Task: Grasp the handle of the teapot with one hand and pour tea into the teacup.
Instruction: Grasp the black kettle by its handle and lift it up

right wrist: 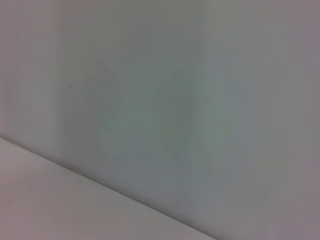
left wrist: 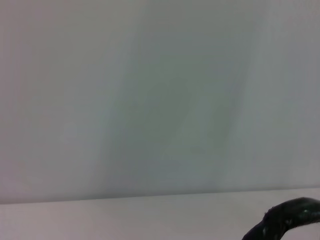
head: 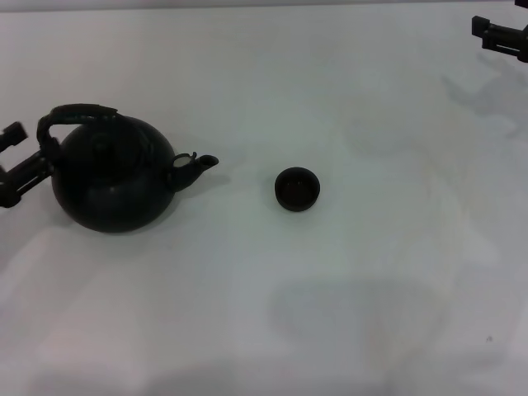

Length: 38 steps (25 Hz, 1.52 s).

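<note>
The matte black teapot (head: 111, 177) stands on the white table at the left, with its short spout (head: 198, 165) pointing right toward the teacup. The handle (head: 78, 114) arches over its top, and a piece of the handle (left wrist: 292, 217) shows in the left wrist view. The small dark teacup (head: 296, 188) sits upright a short way right of the spout. My left gripper (head: 33, 152) is at the teapot's left side, level with the handle's left end. It is open, with one finger left of that end and one at its foot. My right gripper (head: 497, 35) hangs at the far right back, away from both.
The white table (head: 330, 313) stretches in front of and to the right of the cup. A pale wall fills both wrist views. No other objects show.
</note>
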{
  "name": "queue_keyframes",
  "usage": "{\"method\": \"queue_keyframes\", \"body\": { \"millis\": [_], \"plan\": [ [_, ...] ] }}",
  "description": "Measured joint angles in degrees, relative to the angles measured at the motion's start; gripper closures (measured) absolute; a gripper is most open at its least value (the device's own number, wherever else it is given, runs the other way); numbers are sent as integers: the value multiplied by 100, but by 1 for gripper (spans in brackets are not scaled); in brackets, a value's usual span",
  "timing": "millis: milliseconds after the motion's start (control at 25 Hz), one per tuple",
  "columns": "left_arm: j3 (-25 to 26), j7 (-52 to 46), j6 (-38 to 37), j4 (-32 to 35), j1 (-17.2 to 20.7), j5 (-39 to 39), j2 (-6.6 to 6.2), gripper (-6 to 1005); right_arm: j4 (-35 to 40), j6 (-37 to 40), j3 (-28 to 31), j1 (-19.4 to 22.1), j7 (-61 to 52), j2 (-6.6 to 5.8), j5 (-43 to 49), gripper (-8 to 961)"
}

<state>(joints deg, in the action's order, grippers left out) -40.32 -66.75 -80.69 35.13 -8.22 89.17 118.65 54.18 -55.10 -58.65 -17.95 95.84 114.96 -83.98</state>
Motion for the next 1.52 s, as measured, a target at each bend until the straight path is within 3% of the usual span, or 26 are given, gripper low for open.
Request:
{"method": "queue_keyframes", "body": {
  "millis": [320,760,1200,1520],
  "plan": [
    [15,-220,279,-11,-204,174,7,305,-8,-25,-23,-7,52,0,-4,111],
    [39,-285,651,-48,-210,-42,10,333,-84,-27,-31,-13,57,0,-5,111],
    [35,-296,800,-11,-304,-197,15,683,-137,-39,-58,-30,58,0,-4,112],
    [32,-266,840,-48,-296,-677,30,775,-163,-80,-28,-11,58,0,-4,113]
  ]
}}
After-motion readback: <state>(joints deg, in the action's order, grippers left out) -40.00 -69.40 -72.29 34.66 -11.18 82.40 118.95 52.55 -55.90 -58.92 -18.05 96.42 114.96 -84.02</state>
